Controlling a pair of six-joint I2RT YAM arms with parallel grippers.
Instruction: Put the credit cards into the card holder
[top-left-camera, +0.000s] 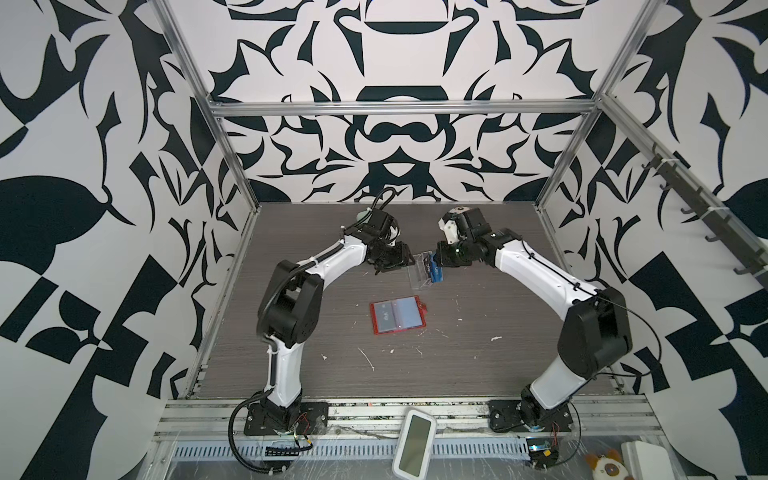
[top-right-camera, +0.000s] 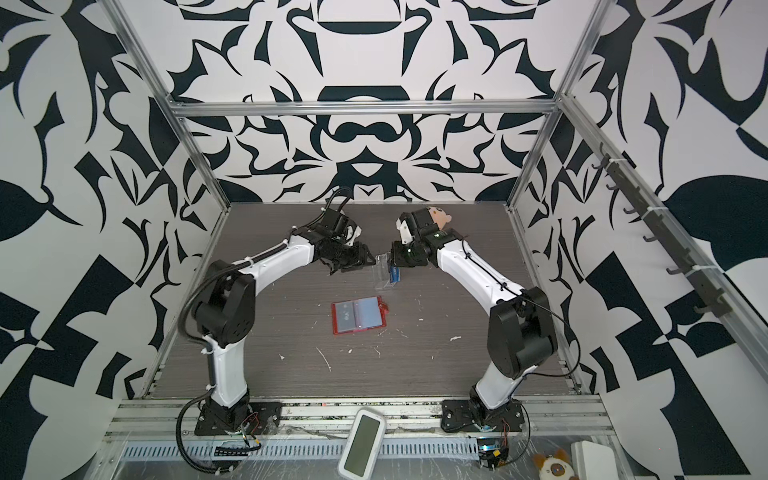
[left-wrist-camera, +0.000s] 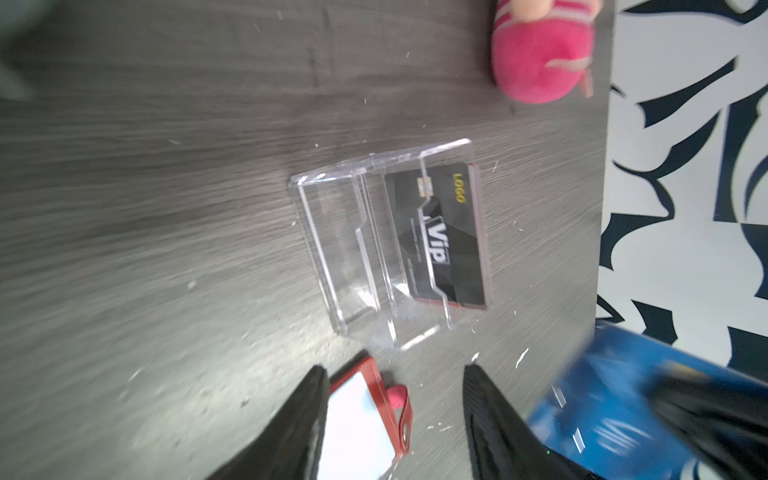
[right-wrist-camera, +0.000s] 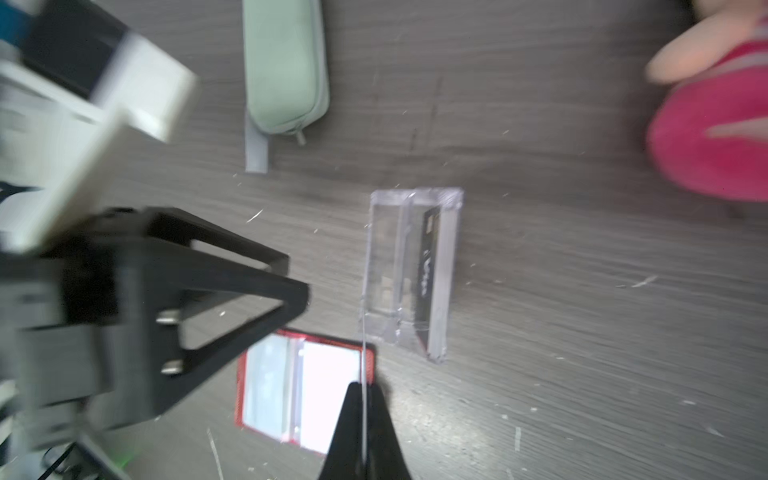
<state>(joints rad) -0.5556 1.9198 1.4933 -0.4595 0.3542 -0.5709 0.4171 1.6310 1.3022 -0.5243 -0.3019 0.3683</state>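
our right gripper (right-wrist-camera: 364, 388) pinches the blue card (top-left-camera: 436, 275) edge-on, above the table (top-left-camera: 478, 365) and just beside the clear box (left-wrist-camera: 332, 232). our left gripper (left-wrist-camera: 395, 369) hangs close by, jaws apart with nothing between them. the black card (left-wrist-camera: 440, 237) stands inside the box. the card holder (top-left-camera: 398, 320) lies open, nearer the arm bases.

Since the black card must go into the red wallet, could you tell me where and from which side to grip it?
Probably its exposed upper long edge, from above, a finger on each face: the black card stands on edge in a slot of the clear box, whose walls cover its lower part.
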